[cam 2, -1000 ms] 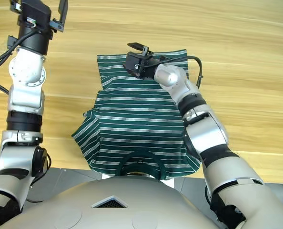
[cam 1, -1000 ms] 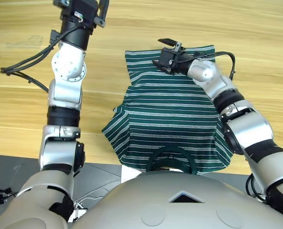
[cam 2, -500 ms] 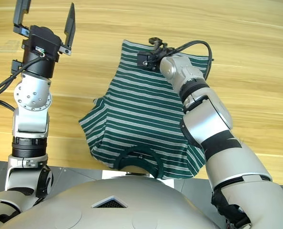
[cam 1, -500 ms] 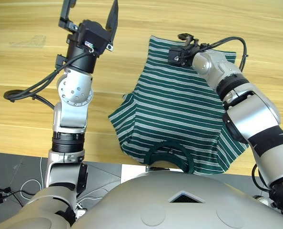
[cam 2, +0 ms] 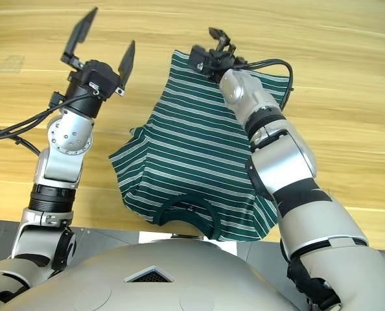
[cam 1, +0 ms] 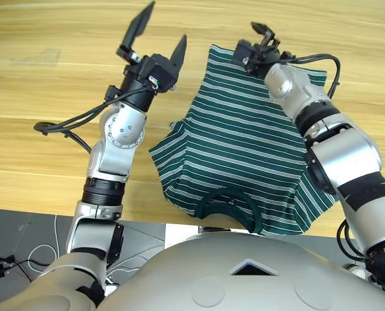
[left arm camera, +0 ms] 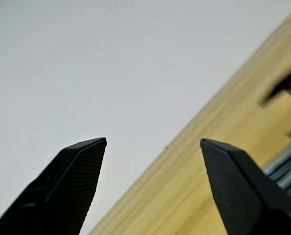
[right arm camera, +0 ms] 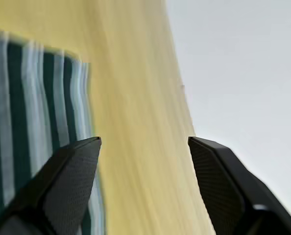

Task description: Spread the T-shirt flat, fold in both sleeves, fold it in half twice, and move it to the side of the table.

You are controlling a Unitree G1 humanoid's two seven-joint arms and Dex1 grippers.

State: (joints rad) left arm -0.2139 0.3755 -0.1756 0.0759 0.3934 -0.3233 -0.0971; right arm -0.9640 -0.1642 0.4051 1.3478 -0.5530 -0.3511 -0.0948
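The left gripper point(cam 1: 161, 35) and right gripper point(right arm camera: 144, 142) are both wide open and empty, and from the right wrist the T-shirt point(right arm camera: 18, 98) edge sits just beside one finger point(right arm camera: 69, 176).

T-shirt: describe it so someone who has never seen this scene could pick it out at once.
On the light wooden table, look at the middle, ahead of the robot. The T-shirt lies there, partly bunched, collar nearest the robot. It is the only cloth: dark green with thin white stripes.

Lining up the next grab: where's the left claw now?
Left eye view: the left claw is open over the table, left of the T-shirt's far corner, not touching it.
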